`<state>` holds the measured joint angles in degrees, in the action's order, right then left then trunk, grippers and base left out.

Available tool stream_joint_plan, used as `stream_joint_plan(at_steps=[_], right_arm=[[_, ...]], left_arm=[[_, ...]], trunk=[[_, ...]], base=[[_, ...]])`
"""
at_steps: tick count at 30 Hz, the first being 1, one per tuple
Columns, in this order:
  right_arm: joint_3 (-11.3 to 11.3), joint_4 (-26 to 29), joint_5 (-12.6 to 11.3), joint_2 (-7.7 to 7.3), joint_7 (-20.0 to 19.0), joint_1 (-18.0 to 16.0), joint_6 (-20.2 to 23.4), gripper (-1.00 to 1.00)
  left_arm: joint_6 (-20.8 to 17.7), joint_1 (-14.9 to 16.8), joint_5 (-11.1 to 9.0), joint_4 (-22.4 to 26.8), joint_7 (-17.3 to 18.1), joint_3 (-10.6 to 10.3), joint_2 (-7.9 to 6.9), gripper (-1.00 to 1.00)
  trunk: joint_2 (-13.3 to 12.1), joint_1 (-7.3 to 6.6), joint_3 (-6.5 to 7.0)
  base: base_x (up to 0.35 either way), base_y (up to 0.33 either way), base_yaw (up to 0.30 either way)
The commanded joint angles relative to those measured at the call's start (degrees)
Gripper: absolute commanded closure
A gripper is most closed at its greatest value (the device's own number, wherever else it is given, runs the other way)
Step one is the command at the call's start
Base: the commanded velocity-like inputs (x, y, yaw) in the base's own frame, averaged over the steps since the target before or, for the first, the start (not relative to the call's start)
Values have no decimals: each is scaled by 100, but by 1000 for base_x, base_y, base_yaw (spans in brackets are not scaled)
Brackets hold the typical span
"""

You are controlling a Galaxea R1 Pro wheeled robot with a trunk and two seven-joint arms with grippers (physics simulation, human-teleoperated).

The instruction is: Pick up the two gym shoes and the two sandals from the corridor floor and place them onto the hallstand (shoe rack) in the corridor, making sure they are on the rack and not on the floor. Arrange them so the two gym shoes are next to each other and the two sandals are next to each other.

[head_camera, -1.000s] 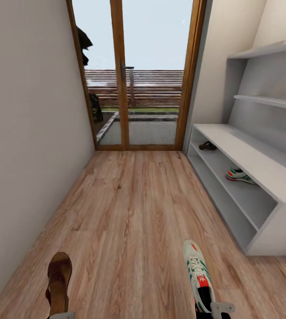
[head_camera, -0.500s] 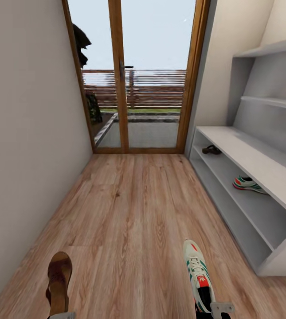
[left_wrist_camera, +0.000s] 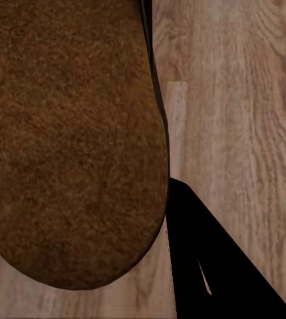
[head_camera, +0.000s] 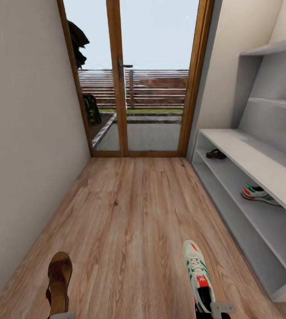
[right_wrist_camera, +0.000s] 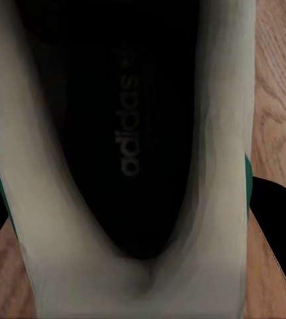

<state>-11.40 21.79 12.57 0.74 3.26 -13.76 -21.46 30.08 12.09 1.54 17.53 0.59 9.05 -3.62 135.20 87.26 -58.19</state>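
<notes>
A dark brown sandal (head_camera: 59, 279) hangs over the corridor floor (head_camera: 129, 208) at the lower left, with my left gripper (head_camera: 62, 315) shut on its heel end. Its sole looms close in the left wrist view (left_wrist_camera: 70, 146). At the lower right my right gripper (head_camera: 221, 307) is shut on the heel of a white gym shoe (head_camera: 197, 271) with green stripes; its dark inside (right_wrist_camera: 126, 133) faces the right wrist camera. The hallstand (head_camera: 249, 153) runs along the right wall. On its middle tier lie the other sandal (head_camera: 215, 154) at the far end and the other gym shoe (head_camera: 259, 194) nearer me, well apart.
A wood-framed glass door (head_camera: 136, 84) closes the corridor's far end. A plain wall (head_camera: 23, 146) runs along the left. Two grey wall shelves (head_camera: 276, 103) hang above the hallstand. Open wood floor stretches ahead between wall and rack.
The camera has moved forward along the corridor: the door and rack have come closer and the rack has slid right. Both held shoes keep their places in the picture.
</notes>
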Motion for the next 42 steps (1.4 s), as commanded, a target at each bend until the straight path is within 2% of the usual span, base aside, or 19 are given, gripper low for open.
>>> stream_joint_plan(at_steps=[1, 30, 42], right_arm=[[-31, -3, 61, 5, 25, -4, -16, 100], [-31, -3, 61, 5, 25, -4, -17, 100], [-30, -8, 61, 5, 25, -4, -16, 100]], left_arm=[[15, 4, 38, -4, -4, 24, 2, 100], [15, 4, 37, -4, -5, 23, 2, 100], [15, 4, 34, -4, -6, 25, 2, 100]], trunk=[[2, 2, -5], [2, 2, -5], [2, 2, -5]], base=[[336, 0, 0], [336, 3, 0], [301, 161, 0]])
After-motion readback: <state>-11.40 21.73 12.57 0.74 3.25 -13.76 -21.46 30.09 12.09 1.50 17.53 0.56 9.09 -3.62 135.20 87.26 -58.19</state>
